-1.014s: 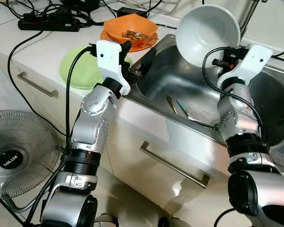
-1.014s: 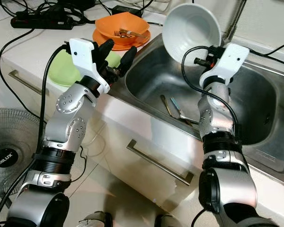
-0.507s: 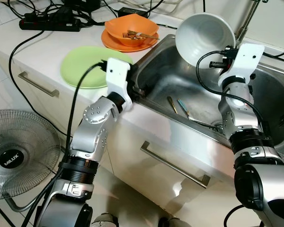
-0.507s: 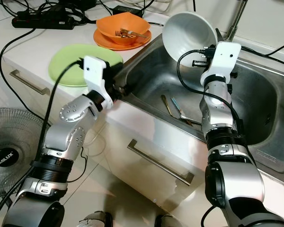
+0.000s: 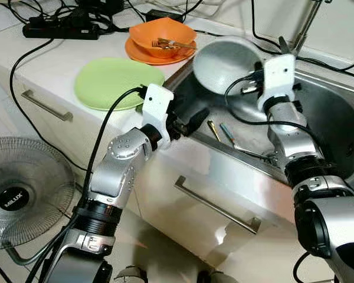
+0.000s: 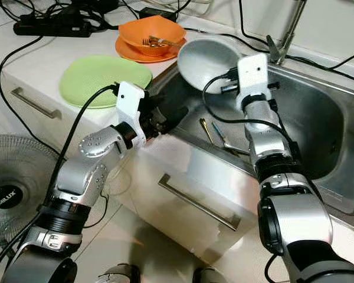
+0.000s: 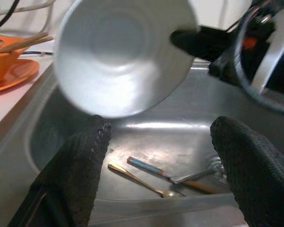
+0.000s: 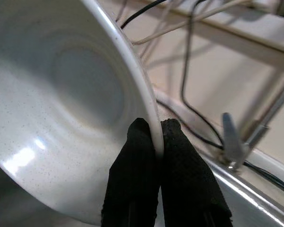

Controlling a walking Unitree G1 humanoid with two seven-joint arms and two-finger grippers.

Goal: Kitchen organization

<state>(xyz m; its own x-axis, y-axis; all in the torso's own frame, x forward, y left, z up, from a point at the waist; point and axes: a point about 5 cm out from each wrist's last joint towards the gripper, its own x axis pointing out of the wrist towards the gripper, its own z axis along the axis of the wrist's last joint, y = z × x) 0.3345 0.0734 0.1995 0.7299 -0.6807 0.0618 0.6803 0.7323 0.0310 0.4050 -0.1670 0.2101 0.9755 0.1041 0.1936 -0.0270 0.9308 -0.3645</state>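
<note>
Right gripper (image 8: 154, 142) pinches the rim of the white bowl (image 5: 224, 59), tilted above the sink (image 5: 336, 118), upper centre of frame. Left gripper (image 6: 165, 118) hangs spread wide at the sink's front edge, lower left of the bowl.

We see the sink (image 6: 318, 127) basin open on its right half. On its left, the white bowl (image 6: 207, 62) hangs over it, 3 utensils (image 6: 219, 138) lie on the floor, and our left gripper (image 6: 168, 118) sits at the near-left rim.
</note>
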